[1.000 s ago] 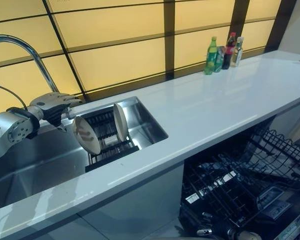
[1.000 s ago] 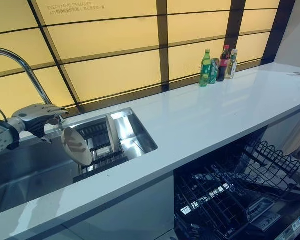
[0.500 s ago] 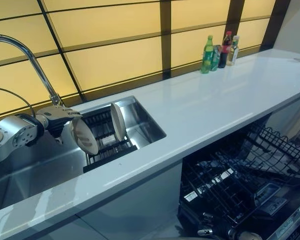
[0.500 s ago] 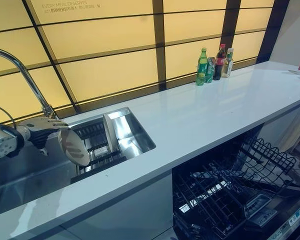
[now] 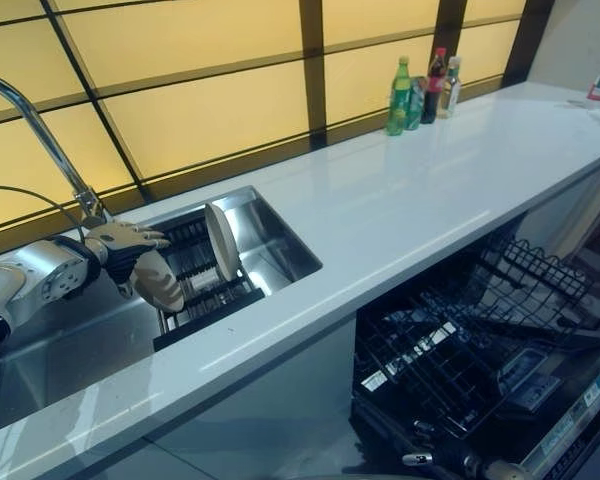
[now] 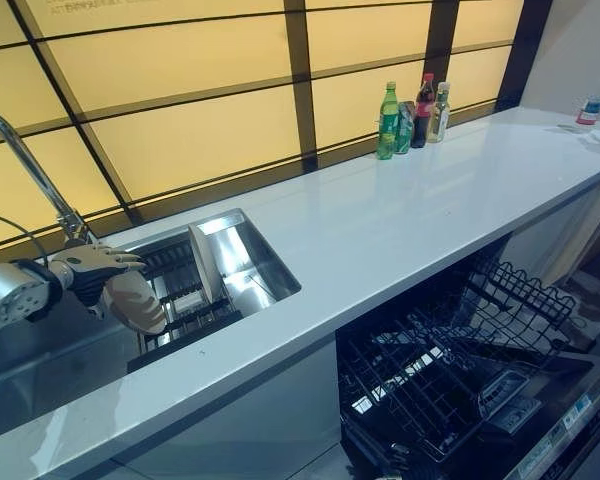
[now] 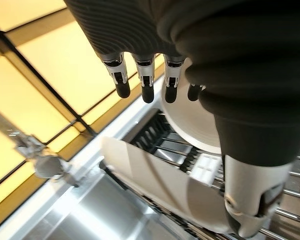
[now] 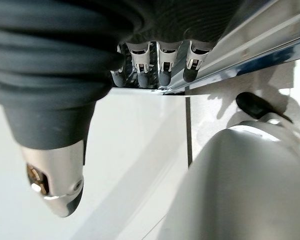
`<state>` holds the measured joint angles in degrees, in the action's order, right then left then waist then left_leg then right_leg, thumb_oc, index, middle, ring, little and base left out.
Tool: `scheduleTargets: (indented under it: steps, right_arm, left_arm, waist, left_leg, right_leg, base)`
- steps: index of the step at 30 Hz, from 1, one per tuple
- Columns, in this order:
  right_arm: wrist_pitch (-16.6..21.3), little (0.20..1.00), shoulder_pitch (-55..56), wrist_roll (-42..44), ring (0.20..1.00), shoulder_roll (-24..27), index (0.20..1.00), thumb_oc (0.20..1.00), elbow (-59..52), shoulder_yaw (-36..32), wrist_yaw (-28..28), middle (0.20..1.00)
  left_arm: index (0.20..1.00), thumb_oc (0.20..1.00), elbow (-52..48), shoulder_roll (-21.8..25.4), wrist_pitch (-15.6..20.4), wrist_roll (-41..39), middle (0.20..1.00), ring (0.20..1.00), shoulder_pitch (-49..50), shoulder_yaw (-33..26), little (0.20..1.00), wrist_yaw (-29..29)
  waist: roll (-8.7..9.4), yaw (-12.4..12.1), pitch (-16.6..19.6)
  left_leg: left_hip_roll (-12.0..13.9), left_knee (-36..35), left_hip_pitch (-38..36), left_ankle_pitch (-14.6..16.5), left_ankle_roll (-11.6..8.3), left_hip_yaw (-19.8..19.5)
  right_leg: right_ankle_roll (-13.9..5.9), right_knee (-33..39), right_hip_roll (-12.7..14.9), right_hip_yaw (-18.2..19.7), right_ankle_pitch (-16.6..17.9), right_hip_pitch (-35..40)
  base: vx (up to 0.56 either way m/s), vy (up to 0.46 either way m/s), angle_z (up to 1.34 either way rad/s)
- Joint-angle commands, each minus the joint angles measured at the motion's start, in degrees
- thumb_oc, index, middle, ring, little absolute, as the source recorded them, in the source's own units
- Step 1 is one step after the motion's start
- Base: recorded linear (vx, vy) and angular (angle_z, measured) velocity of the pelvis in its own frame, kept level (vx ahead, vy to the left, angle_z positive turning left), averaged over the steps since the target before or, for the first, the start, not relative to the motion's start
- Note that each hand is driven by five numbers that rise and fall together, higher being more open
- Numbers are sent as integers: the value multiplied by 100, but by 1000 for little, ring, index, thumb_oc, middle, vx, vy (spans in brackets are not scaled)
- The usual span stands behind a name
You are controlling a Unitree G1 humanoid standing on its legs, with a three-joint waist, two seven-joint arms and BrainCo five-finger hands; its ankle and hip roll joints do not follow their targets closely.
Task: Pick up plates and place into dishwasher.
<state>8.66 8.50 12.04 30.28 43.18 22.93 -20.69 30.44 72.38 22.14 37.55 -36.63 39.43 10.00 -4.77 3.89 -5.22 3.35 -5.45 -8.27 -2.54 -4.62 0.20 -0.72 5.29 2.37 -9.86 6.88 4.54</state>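
Left hand open at plate rim, fingers straight; right hand relaxed, empty. Plate stiff, glazed-slick, breakable: grip edge firmly.

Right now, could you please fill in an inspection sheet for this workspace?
Surface: white countertop, bare across the middle.
Job's things: one plate in the sink rack by the open left hand; a second plate upright in the sink rack; dishwasher rack pulled out below the counter.
Clutter: bottles at the far wall.
Hands: left hand is open at the plate's edge, holding nothing; right hand has straight fingers, holding nothing.
Cables: a thin dark one near the faucet.
Surroundings: faucet, yellow panelled wall.
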Motion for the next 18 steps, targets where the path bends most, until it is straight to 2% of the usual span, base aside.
scheduleTargets:
  steps: [1, 5, 6, 7, 8, 9, 14, 18]
  right_arm:
    - [367, 1000, -259, 265, 1000, 113, 1000, 1000, -308, -33, 39, 1000]
    - [395, 1000, -249, 382, 1000, 150, 1000, 1000, -398, -56, 80, 1000]
    - [412, 1000, -237, 408, 1000, 151, 1000, 1000, -419, -64, 102, 1000]
    - [424, 1000, -224, 421, 1000, 149, 1000, 1000, -452, -84, 101, 1000]
    - [439, 1000, -214, 425, 1000, 142, 1000, 1000, -478, -99, 89, 1000]
    - [459, 1000, -207, 441, 1000, 140, 1000, 1000, -500, -112, 82, 1000]
    - [514, 1000, -172, 495, 1000, 108, 1000, 1000, -558, -161, 35, 1000]
    - [512, 1000, -179, 542, 1000, 83, 1000, 1000, -542, -180, -1, 1000]
  left_arm:
    - [1000, 1000, 515, -2, -146, 182, 1000, 1000, -708, -125, 1000, -237]
    - [1000, 1000, 628, 6, -162, 152, 1000, 1000, -792, -71, 1000, -199]
    - [840, 840, 629, 15, -168, 112, 840, 840, -824, -46, 840, -139]
    - [551, 551, 619, 26, -185, 123, 551, 551, -861, -10, 551, -84]
    - [354, 354, 643, 14, -196, 128, 354, 354, -871, 10, 354, -60]
    - [200, 200, 681, 13, -186, 122, 200, 200, -868, 7, 200, -49]
    - [200, 200, 783, 30, -184, 258, 200, 200, -882, 43, 200, 185]
    - [200, 200, 777, 113, -199, 320, 200, 200, -920, 183, 200, 606]
  waist:
    - [231, 86, -381]
    - [259, 114, -451]
    - [262, 114, -459]
    - [265, 121, -474]
    - [268, 128, -485]
    - [268, 133, -493]
    - [256, 146, -496]
    - [226, 131, -478]
  left_leg:
    - [-608, 45, 206, 236, 506, 380]
    - [-609, 45, 239, 236, 511, 400]
    - [-607, 45, 245, 239, 513, 405]
    - [-608, 45, 254, 236, 516, 409]
    - [-608, 45, 256, 233, 517, 414]
    - [-609, 45, 260, 231, 517, 419]
    - [-615, 45, 242, 239, 517, 450]
    - [-625, 45, 225, 241, 513, 444]
  right_leg:
    - [-640, -29, 206, 223, -154, -35]
    - [-666, -29, 222, 251, -117, -93]
    - [-672, -29, 225, 252, -111, -104]
    - [-680, -29, 228, 251, -99, -117]
    - [-685, -29, 230, 257, -90, -124]
    - [-689, -29, 231, 262, -84, -129]
    - [-722, -29, 254, 244, -84, -116]
    - [-739, -29, 270, 204, -102, -83]
  base:
    - [-25, 46, -10]
    - [-17, 22, -6]
    - [0, 0, 0]
    - [0, 0, 0]
    - [0, 0, 0]
    - [0, 0, 0]
    - [0, 0, 0]
    - [0, 0, 0]
